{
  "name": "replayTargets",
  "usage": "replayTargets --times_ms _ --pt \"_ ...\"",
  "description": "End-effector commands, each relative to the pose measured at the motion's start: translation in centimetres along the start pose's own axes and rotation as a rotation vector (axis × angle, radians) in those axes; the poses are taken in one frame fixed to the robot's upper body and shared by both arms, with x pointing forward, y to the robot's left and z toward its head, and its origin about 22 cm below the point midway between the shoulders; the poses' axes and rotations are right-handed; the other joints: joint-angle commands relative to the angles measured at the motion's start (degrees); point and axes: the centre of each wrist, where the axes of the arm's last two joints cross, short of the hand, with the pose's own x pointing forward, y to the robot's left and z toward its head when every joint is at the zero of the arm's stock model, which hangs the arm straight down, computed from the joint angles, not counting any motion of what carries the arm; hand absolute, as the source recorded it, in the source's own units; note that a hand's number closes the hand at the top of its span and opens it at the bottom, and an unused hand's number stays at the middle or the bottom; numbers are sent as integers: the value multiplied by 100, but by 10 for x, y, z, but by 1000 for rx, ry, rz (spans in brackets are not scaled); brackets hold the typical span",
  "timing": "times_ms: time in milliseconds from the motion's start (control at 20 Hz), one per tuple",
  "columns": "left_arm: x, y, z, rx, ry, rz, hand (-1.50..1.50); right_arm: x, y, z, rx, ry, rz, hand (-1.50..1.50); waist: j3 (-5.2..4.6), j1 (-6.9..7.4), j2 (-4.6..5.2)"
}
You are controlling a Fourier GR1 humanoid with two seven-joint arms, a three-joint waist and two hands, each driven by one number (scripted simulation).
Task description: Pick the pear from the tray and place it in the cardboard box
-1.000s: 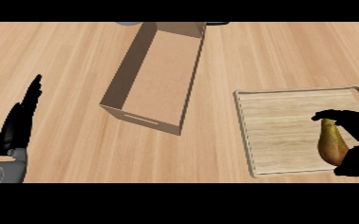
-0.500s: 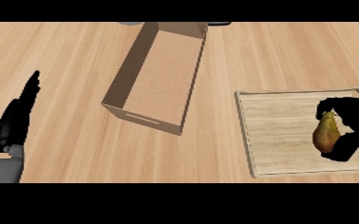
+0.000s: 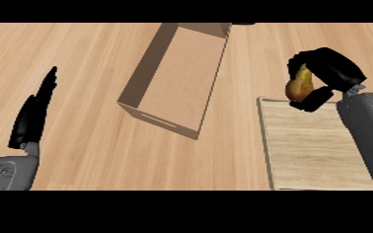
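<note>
Fingers (image 3: 331, 66) clasp pear (image 3: 298, 87) near tray (image 3: 310, 143) edge.

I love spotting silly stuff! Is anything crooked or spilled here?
Only the cardboard box looks crooked: it lies slanted on the counter, not lined up with the tray. Nothing is spilled or broken. The right hand curls its fingers round the pear, over the tray's far edge.
</note>
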Motion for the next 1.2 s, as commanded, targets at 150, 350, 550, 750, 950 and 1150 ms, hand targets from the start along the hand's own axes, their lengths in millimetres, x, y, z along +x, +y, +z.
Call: replayTargets --times_ms 150,350,550,750,950,1150 --pt "-4 0 5 12 32 4 0 4 -51 -40 -285 -193 -30 150 1 -176 -59" --pt "-22 7 20 17 52 -5 0 14 -76 -53 -362 -358 -60 150 -6 -237 -98" --pt "-8 7 -9 34 35 7 0 47 -87 -86 -329 -461 -102 150 -13 -349 -83" --pt "-33 22 14 40 44 -5 0 69 -93 -104 -272 -495 -214 150 -15 -351 -108" --pt "-23 8 10 26 43 -12 0 116 -100 -129 -230 -504 -344 150 -15 -367 -116" --pt "-15 10 13 27 50 5 0 157 -111 -148 -223 -465 -392 150 -14 -333 -113"
